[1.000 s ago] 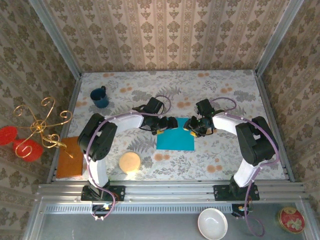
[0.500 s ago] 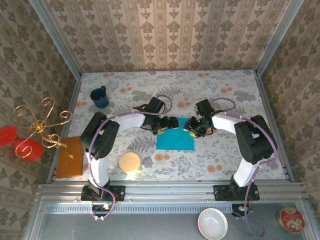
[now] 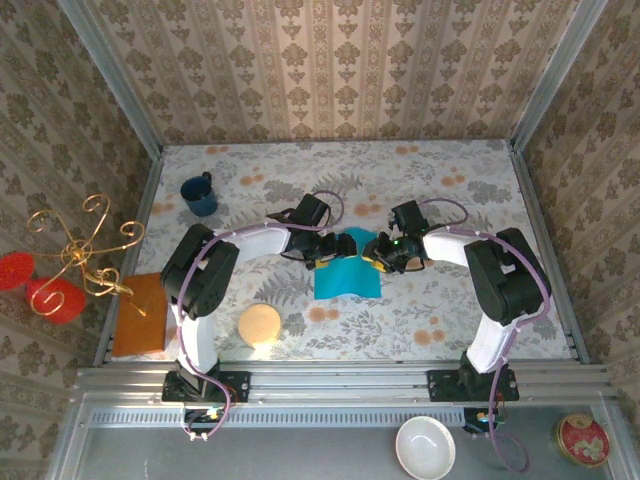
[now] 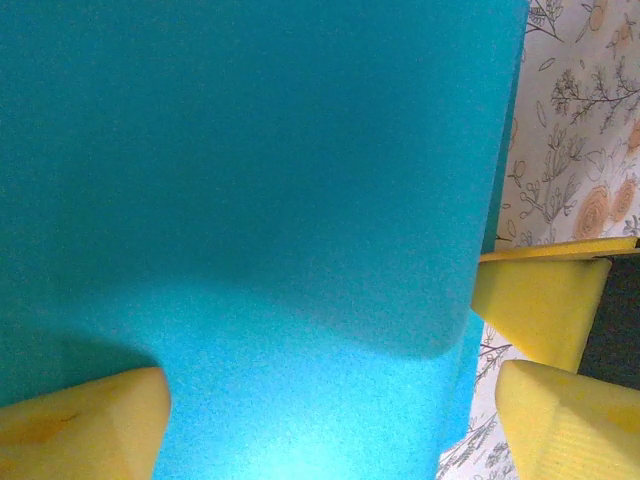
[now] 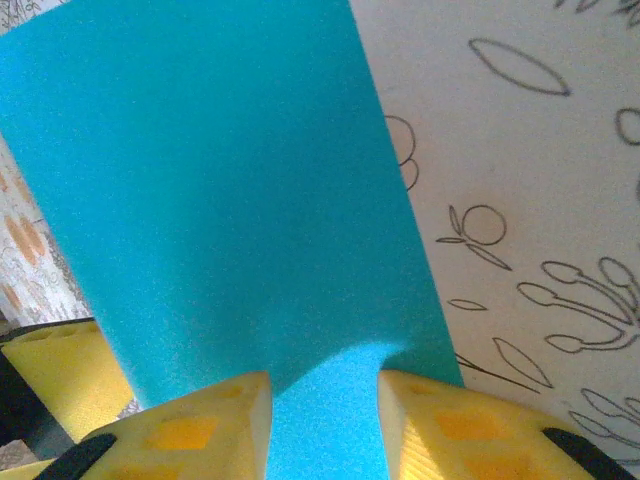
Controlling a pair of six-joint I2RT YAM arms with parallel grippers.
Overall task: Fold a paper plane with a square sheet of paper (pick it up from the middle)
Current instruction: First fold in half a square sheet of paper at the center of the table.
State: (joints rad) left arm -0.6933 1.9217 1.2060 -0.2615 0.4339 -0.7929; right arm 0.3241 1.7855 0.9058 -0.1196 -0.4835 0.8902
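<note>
Well right of the dark blue mug [image 3: 200, 195], nearer the arm bases: the square sheet of paper [image 3: 347, 272], far edge humped up off the table [image 3: 450, 200]. At its mug-side far corner, the left gripper [image 3: 335, 250], fingers spread wide, sheet between them, released. At the far corner away from the mug, the right gripper [image 3: 378, 252], fingers half closed astride the sheet's edge; pinching or not, cannot tell.
</note>
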